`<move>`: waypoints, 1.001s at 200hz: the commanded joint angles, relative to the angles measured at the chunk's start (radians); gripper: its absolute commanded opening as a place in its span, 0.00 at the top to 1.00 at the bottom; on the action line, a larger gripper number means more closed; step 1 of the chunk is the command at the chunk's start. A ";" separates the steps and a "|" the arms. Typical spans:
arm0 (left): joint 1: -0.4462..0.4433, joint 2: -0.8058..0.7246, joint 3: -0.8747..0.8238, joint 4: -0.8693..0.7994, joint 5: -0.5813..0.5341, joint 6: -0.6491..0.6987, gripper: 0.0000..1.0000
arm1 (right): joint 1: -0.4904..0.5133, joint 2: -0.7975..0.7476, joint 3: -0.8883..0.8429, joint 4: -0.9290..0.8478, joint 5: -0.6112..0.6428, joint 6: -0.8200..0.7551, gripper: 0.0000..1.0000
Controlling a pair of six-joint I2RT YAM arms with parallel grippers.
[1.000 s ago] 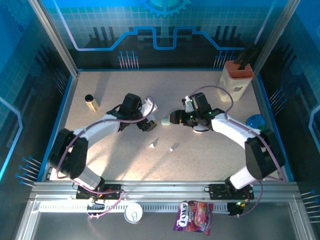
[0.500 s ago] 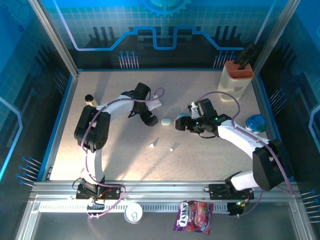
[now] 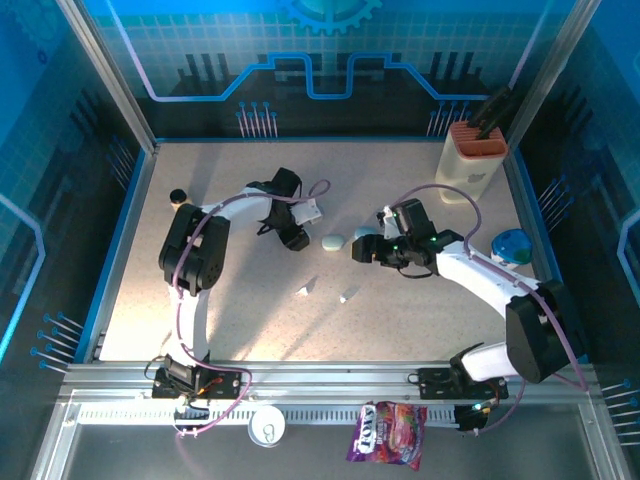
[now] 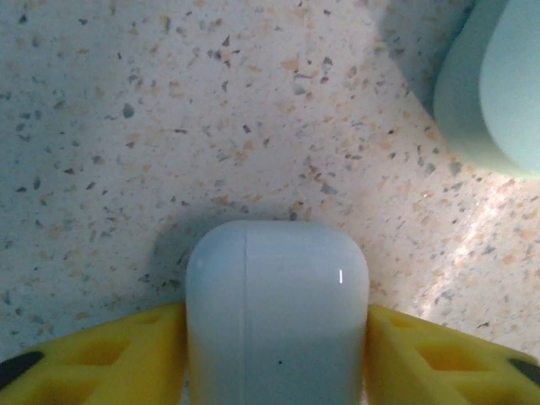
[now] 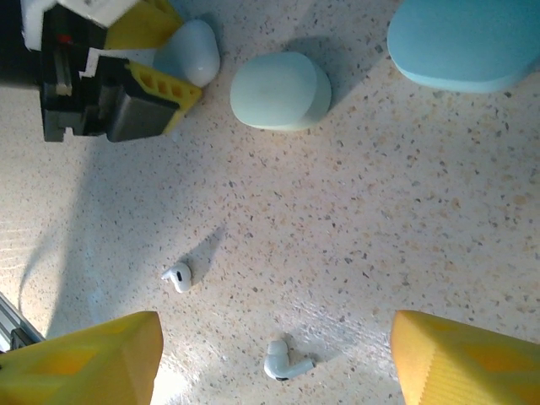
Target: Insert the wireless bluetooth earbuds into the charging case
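Well, the left gripper (image 5: pixel 164 59) is clenched on a white charging case (image 4: pixel 277 312), its yellow fingers (image 4: pixel 101 354) pressed against both sides. The closed case sits on the speckled table (image 4: pixel 169 126) just to the left of a pale green case (image 5: pixel 280 90). Two white earbuds (image 5: pixel 177 276) (image 5: pixel 285 363) lie loose on the table, apart from each other and nearer the arm bases than the green case. A teal case (image 5: pixel 464 42) rests just right of it. The right gripper (image 5: pixel 274 325) hangs beside the teal case, jaws spread, grasping nothing.
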 commanded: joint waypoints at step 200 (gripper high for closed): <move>-0.214 -0.761 -0.749 0.658 0.186 0.238 0.62 | 0.046 -0.045 0.084 0.079 -0.279 -0.058 0.36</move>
